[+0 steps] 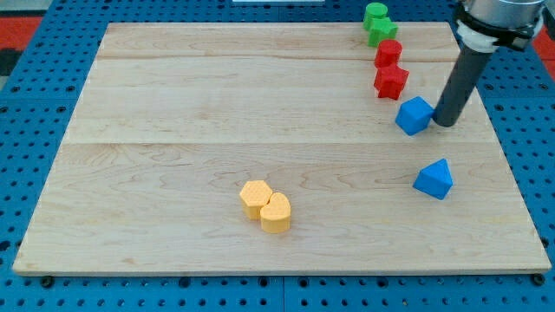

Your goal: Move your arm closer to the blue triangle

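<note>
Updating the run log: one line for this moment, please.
my tip: beside blue cube, its right | blue triangle: below tip, apart | status: not yet near

board (217, 113): pale wood, visible grain, smooth, satin finish. rod (458, 82): dark, matt, smooth; its collar (473, 36) white with a slight sheen. blue triangle (434, 179), red blocks (389, 68), green blocks (378, 23) and yellow blocks (266, 205): evenly coloured, matt, smooth-faced. surrounding blue base (35, 113): perforated, low-sheen.

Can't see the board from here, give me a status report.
My tip beside the blue cube, on its right. Blue triangle below, toward view's bottom, apart from tip. Nothing in between.
</note>
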`<state>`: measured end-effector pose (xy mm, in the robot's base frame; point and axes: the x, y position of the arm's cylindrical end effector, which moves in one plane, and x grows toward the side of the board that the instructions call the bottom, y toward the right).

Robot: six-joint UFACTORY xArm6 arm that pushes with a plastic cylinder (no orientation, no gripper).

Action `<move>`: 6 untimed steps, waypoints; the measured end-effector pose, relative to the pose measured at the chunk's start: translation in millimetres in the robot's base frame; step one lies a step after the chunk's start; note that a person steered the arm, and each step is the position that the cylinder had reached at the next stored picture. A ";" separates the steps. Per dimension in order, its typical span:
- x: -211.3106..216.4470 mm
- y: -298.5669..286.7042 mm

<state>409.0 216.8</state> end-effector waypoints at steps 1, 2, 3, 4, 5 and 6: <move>-0.2 -15.8; 1.0 -22.4; 32.0 20.0; 94.6 29.9; 133.4 -1.9; 118.7 -48.2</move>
